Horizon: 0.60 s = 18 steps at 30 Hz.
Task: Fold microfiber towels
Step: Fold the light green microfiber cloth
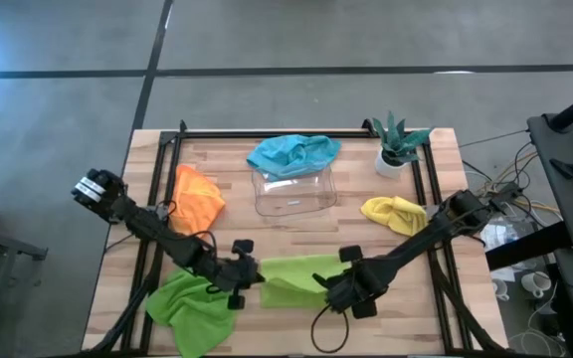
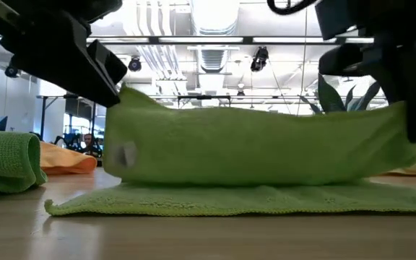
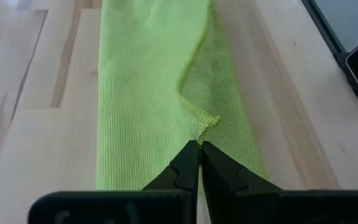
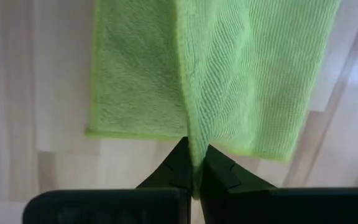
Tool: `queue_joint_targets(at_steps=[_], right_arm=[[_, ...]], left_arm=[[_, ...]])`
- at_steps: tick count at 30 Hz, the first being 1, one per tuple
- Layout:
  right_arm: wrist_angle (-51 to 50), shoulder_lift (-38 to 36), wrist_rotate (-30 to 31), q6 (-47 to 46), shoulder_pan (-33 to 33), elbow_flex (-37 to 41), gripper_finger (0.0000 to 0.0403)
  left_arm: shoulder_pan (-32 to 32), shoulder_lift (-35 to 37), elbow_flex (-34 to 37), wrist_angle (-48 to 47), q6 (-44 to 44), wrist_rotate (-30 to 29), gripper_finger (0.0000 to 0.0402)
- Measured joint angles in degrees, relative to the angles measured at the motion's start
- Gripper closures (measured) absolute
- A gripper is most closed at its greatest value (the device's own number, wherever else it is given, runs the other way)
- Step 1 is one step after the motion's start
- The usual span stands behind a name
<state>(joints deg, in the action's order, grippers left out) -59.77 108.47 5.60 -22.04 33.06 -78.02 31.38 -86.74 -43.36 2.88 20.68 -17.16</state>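
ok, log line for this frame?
stage: mid-fold | left gripper: shut on lime towel edge | right gripper: shut on same towel | towel: edge lifted, rest on table

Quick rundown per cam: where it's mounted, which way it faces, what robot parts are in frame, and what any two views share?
High: overhead, straight down on the table; both arms, left end effector and right end effector each pinching an end of the lime green towel.
Low: table height, level toward the room; both arms drop in from above, towel edge raised.
Left wrist: along its shut fingers, clamped on a towel corner.
Right wrist: past its shut fingers on the opposite end.
Shared: all four show the same lime green towel.
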Motion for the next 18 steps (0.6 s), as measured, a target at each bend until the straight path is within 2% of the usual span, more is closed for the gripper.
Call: queue_joint_targets(at_steps=[6, 12, 18], right_arm=[[3.47, 1.20, -2.66, 0.07, 0.44, 1.00, 0.0394], [2.84, 4.23, -4.51, 2.63, 0.72, 0.84, 0.0394], [1.95, 4.74, -4.54, 3.65, 0.73, 0.44, 0.0393]], left_arm=[[0.42, -1.63, 0.62, 0.04, 2.59, 0.42, 0.0402], [0.45, -4.53, 0.51, 2.02, 3.02, 2.28, 0.0402], [0.43, -3.65, 0.44, 2.75, 2.98, 2.44, 0.0402]])
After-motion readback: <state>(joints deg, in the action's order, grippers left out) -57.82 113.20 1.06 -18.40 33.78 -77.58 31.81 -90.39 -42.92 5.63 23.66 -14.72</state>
